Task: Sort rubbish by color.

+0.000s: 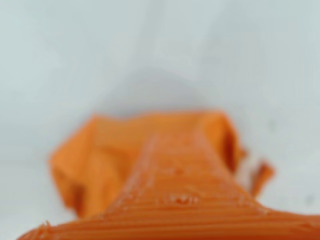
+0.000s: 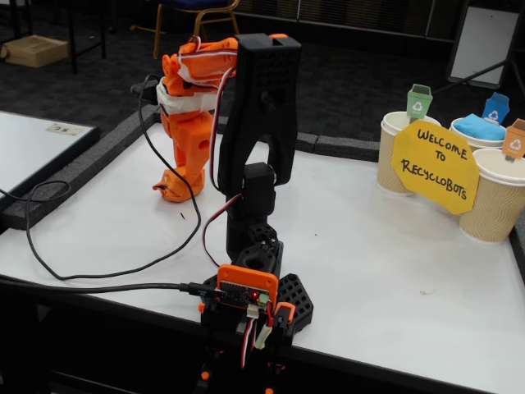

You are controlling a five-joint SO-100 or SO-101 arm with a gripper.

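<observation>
Wrist view | orange wad (image 1: 95, 160) directly under pincer (image 1: 175, 200) | grip state unclear

The arm (image 2: 258, 139) is a mix of black printed links and an orange claw (image 2: 176, 187) end, with red/white/black servo wires looping along it and an orange controller board (image 2: 244, 289) on the base.
</observation>
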